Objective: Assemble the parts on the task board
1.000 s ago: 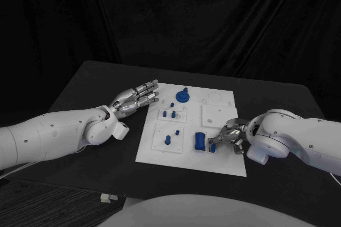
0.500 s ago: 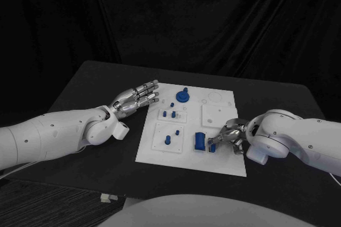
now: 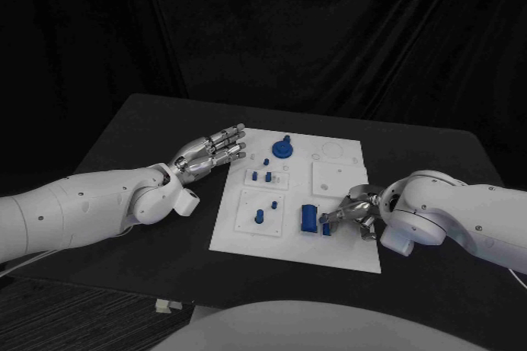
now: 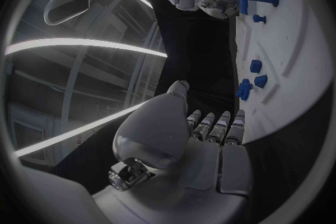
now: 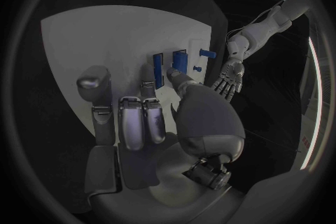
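The right hand (image 3: 357, 212) pinched a small blue part (image 3: 327, 229) beside the blue block (image 3: 310, 218) near the task board's (image 3: 340, 248) near right corner. Seating it probably needed careful alignment. The left hand (image 3: 211, 151) stayed spread, empty.
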You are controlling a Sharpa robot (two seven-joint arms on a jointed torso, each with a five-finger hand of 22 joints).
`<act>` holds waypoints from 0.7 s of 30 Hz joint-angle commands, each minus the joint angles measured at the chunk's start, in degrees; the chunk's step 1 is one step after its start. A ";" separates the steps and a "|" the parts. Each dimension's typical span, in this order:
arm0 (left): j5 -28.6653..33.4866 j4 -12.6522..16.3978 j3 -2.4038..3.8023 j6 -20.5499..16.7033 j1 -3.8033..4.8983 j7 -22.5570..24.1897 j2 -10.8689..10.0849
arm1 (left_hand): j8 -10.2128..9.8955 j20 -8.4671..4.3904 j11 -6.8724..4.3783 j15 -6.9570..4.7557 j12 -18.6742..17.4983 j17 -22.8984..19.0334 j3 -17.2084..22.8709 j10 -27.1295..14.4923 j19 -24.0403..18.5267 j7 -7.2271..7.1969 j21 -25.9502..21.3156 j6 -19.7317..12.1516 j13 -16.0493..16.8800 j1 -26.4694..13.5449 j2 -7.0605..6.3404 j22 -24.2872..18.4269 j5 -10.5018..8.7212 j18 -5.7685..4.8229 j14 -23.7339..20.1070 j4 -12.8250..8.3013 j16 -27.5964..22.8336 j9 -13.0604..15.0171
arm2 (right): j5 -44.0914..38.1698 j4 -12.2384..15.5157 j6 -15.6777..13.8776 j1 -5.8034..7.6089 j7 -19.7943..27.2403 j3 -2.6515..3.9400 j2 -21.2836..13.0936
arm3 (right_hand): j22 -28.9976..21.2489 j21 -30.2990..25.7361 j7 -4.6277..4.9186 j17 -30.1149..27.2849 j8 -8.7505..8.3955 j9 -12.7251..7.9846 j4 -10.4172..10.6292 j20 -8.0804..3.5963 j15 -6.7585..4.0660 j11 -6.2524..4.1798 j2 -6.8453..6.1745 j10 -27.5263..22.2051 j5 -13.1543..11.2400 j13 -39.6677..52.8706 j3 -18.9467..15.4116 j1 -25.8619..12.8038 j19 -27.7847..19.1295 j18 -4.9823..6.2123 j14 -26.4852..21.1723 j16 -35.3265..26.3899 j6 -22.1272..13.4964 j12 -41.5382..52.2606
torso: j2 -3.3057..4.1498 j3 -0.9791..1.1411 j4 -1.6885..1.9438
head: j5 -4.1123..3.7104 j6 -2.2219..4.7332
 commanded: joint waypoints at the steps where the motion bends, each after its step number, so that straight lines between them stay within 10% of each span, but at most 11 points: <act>1: 0.29 0.02 0.05 0.86 -0.12 3.01 0.17 | 0.47 -0.06 0.51 0.48 0.91 0.69 0.20 -0.09 0.30 -0.19 0.01 -0.46 0.40 0.65 -0.09 0.45 0.68 -0.35 0.00 -0.35 0.86 0.17 | 0.03 0.18 0.25 -0.18 -0.44 0.03 0.10 | 6.42 -1.28 -0.59 12.04 0.99 -1.70 0.48 0.09 -0.31 0.00 -0.43 6.38 -2.38 15.14 -2.66 -1.94 -0.01 2.49 5.54 0.25 -1.49 1.14 | -0.02 0.02 -0.01 | 0.01 -0.01; 10: 0.29 -0.01 0.05 0.94 -0.18 2.89 0.13 | 0.48 -0.06 0.52 0.50 0.88 0.68 0.29 -0.11 0.29 -0.17 0.00 -0.47 0.40 0.69 -0.10 0.41 0.68 -0.38 -0.01 -0.46 0.83 0.17 | 0.03 0.36 -1.03 -0.20 -0.15 0.03 -0.11 | 6.45 -1.42 -0.66 12.05 1.71 -1.91 2.87 0.05 -0.35 -0.06 -0.33 6.38 -6.59 15.14 -6.35 -1.99 0.05 2.51 5.54 0.27 -1.74 1.14 | -0.01 -0.01 -0.01 | 0.15 -0.01; 21: 0.29 0.04 0.05 0.85 -0.24 3.05 -0.04 | 0.48 -0.06 0.52 0.51 0.89 0.69 0.35 -0.11 0.30 -0.17 0.01 -0.46 0.40 0.73 -0.10 0.42 0.68 -0.40 0.00 -0.54 0.89 0.17 | -1.86 3.43 -8.02 0.24 4.10 0.04 -3.50 | 6.65 -0.76 -0.86 12.83 2.77 -1.90 6.48 -0.07 -0.48 -0.22 0.04 6.38 -5.41 15.14 -9.05 -1.90 0.43 2.42 5.73 0.75 -1.66 1.14 | -0.03 0.01 0.00 | 0.57 -0.01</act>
